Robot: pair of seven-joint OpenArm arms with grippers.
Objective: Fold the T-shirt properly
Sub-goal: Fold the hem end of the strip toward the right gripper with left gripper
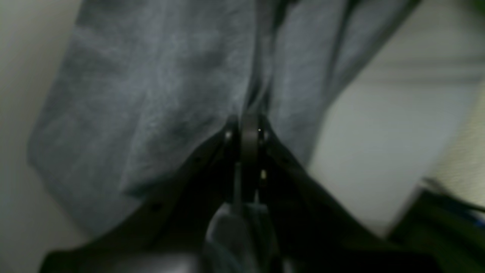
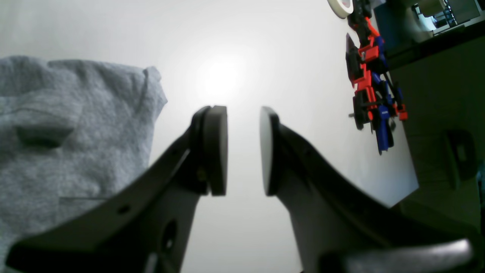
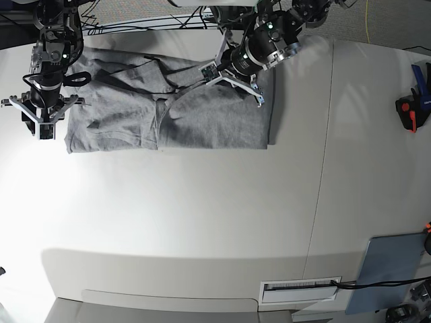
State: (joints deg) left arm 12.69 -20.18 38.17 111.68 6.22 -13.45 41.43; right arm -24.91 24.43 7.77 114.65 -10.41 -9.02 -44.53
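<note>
While base view hides grip, left tool [image 1: 246, 129] pinches T-shirt [image 1: 151, 94]; right tool [image 2: 243, 151] parted, empty.

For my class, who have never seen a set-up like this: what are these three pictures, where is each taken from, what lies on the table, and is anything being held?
This is a robot with two arms working at a white table. The base picture looks down from above; the other two come from small cameras on each wrist, looking along the fingers. A grey T-shirt, partly folded, lies at the far side of the table. The left gripper, on the right in the overhead picture, has shut on the T-shirt; its own camera shows grey cloth pinched between the fingers. The right gripper is open and holds nothing, beside the shirt's edge.
</note>
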